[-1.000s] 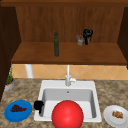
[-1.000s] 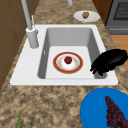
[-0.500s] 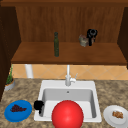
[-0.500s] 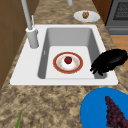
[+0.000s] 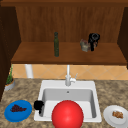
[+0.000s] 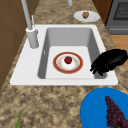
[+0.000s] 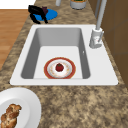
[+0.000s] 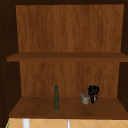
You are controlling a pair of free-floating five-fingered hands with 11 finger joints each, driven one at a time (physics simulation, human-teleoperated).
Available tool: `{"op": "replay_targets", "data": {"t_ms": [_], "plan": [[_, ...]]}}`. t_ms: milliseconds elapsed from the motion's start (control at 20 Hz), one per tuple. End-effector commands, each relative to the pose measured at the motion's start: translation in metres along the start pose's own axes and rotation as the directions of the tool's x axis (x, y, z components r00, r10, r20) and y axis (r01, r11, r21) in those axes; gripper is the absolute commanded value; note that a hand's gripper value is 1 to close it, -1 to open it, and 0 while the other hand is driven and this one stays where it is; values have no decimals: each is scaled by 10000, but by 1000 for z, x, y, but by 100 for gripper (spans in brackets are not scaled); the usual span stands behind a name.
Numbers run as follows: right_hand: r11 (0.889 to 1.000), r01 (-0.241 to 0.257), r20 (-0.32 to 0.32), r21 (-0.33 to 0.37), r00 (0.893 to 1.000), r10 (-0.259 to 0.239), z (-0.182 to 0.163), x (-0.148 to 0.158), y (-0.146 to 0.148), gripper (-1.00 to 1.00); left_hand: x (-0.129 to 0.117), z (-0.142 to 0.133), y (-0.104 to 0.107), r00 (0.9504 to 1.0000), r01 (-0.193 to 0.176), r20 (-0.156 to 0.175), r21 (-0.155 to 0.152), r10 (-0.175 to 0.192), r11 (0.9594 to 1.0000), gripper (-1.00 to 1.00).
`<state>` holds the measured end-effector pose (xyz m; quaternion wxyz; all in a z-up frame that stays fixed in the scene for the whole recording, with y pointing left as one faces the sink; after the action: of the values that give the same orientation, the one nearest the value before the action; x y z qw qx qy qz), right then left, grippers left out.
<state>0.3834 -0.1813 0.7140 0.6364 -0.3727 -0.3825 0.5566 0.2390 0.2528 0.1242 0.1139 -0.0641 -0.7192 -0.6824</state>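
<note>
Right hand (image 5: 93, 40) grips grey cup (image 5: 85, 45) on shelf (image 5: 67, 56).

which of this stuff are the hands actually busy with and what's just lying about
In hand: grey object by the right hand on the shelf.
Lying about: blue plate of grapes beside the left hand, green bottle, red-rimmed plate in the sink, white plate of bread.

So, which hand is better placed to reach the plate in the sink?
Probably the left hand: it hovers at the sink's left rim, near the plate. The right hand is up on the shelf.
</note>
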Motion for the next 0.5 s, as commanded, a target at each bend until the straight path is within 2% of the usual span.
{"op": "replay_targets", "data": {"t_ms": [0, 450], "plan": [[9997, 176, 71, 153, 9998, -177, 28, -3, 13, 100, 0, 0, 0, 10000, 0, 0, 0, 0, 10000, 0], [9974, 464, 231, 549, 9986, -477, 98, -27, 39, 100, 0, 0, 0, 10000, 0, 0, 0, 0, 10000, 0]]}}
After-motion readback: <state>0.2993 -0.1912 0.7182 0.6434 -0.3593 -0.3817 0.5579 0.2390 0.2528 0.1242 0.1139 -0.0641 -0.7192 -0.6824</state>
